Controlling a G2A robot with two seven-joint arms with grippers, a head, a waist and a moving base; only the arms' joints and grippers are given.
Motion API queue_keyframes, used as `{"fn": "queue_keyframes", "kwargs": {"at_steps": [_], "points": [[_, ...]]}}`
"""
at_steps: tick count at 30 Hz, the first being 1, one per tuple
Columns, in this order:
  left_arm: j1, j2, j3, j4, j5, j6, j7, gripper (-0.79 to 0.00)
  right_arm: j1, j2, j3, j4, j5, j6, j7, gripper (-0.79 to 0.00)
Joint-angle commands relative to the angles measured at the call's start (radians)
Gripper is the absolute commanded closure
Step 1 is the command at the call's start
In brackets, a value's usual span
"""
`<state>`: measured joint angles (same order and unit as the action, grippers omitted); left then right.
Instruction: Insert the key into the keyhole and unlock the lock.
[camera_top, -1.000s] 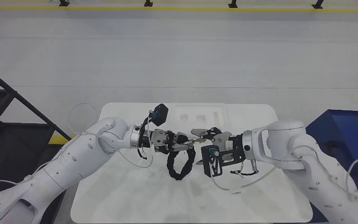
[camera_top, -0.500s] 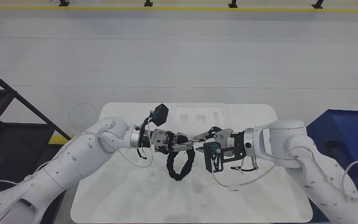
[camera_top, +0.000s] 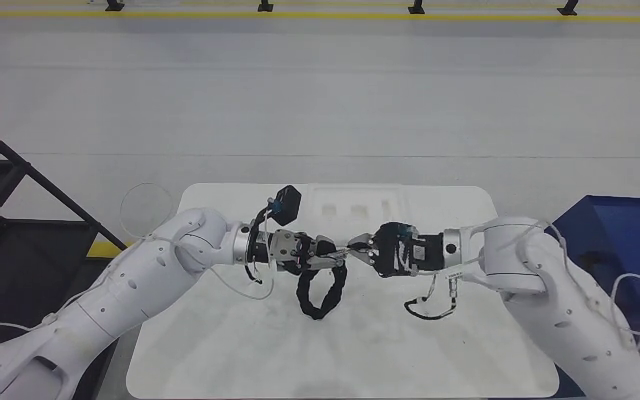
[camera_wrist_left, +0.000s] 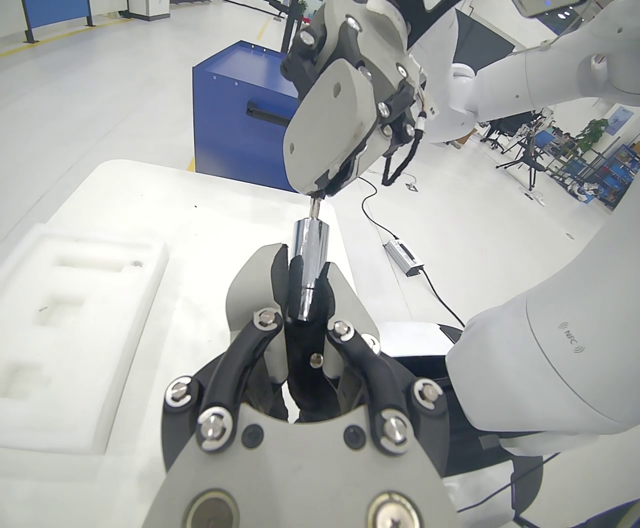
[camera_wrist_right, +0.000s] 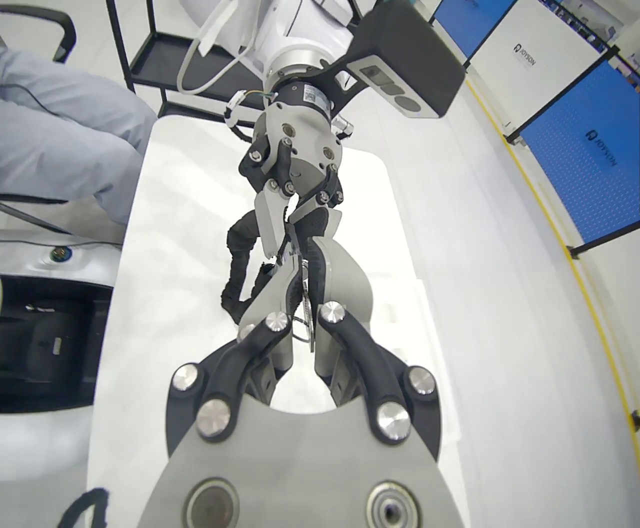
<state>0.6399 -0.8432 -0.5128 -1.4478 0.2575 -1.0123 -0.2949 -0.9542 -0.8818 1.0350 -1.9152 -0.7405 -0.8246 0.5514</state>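
White bench (camera_top: 220, 350) lies below. Left hand (camera_wrist_left: 301, 272) grips a shiny silver tube lock (camera_wrist_left: 310, 240) tight. Right hand (camera_wrist_left: 327, 185) pinches a small metal key (camera_wrist_left: 315, 206) touching its end.

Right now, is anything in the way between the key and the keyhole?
No, nothing visible. The right gripper holds the key straight at the end of the chrome lock cylinder, which the left gripper clamps. The key's shaft meets that end.

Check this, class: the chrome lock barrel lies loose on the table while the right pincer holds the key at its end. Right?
No. The left wrist view shows the chrome lock barrel clamped in the left pincer, off the table; the right pincer does hold the key at its end.
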Motion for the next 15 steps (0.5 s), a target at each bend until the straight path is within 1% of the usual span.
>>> {"fn": "queue_keyframes", "kwargs": {"at_steps": [1, 6, 11, 13, 14, 15], "points": [[0.002, 0.0, -0.006, -0.004, 0.031, 0.0, 0.021, 0.0, -0.002, 0.001, 0.004, 0.001, 0.076, 0.046, 0.036, 0.0], [0.009, 0.0, -0.02, -0.021, 0.117, 0.0, 0.088, 0.0, -0.016, 0.004, 0.02, -0.003, 0.208, 0.141, 0.101, 0.0], [0.016, -0.001, -0.027, -0.031, 0.219, 0.0, 0.164, 0.0, -0.031, 0.008, 0.041, -0.015, 0.297, 0.197, 0.139, 0.0], [0.018, -0.001, -0.025, -0.029, 0.248, 0.0, 0.187, 0.0, -0.035, 0.01, 0.048, -0.02, 0.317, 0.21, 0.161, -0.317], [0.018, 0.0, -0.022, -0.025, 0.26, 0.0, 0.194, 0.0, -0.035, 0.011, 0.055, -0.023, 0.321, 0.216, 0.166, -0.785], [0.018, -0.001, -0.02, -0.019, 0.27, 0.0, 0.2, 0.0, -0.037, 0.011, 0.061, -0.027, 0.324, 0.218, 0.169, -0.785]]}}
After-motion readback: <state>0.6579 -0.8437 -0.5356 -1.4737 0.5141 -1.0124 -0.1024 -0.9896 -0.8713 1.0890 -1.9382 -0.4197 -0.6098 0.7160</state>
